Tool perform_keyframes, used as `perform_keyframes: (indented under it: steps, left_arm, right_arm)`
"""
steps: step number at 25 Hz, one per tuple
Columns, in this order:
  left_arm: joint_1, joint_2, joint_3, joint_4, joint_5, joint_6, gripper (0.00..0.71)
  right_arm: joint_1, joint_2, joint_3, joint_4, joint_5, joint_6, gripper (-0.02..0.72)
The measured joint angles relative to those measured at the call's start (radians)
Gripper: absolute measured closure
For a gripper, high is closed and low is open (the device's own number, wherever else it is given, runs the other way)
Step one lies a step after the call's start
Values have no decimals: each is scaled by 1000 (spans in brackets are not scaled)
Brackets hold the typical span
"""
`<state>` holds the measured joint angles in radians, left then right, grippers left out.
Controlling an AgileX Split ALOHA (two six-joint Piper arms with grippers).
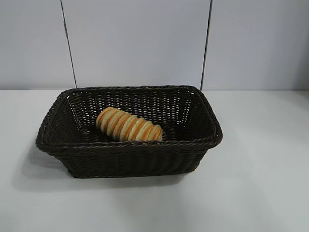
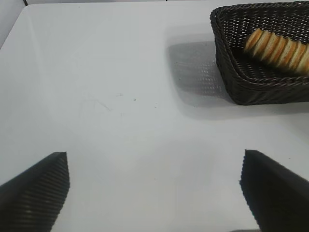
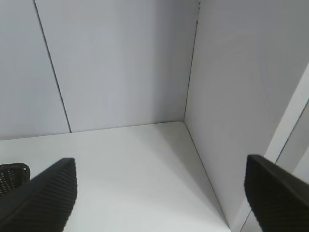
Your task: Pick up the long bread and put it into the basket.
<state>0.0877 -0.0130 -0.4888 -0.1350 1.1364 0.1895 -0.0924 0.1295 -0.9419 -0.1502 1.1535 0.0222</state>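
Observation:
The long bread (image 1: 129, 125), a tan loaf with orange and pale stripes, lies inside the dark brown wicker basket (image 1: 130, 147) at the middle of the white table. Both show again in the left wrist view: the bread (image 2: 277, 48) and the basket (image 2: 251, 89), far from my left gripper (image 2: 154, 186). That gripper is open over bare table with nothing between its fingers. My right gripper (image 3: 161, 193) is open too and empty, facing the table's corner by the walls; only a bit of the basket's rim (image 3: 12, 174) shows there. Neither arm appears in the exterior view.
White wall panels (image 1: 135, 43) stand behind the table. A side wall (image 3: 241, 96) closes the corner near the right gripper. Bare white tabletop (image 2: 120, 96) lies around the basket.

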Motion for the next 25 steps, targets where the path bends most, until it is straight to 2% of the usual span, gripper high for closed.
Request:
perform_keyframes:
  steps: [9, 18, 25]
  left_arm:
    - [0, 0, 0, 0, 0, 0, 15]
    - [0, 0, 0, 0, 0, 0, 15]
    - [0, 0, 0, 0, 0, 0, 15]
  right_arm:
    - [0, -152, 227, 133, 2, 0, 29]
    - [0, -152, 406, 150, -4, -28, 62]
    - [0, -151, 472, 150, -55, -40, 63]
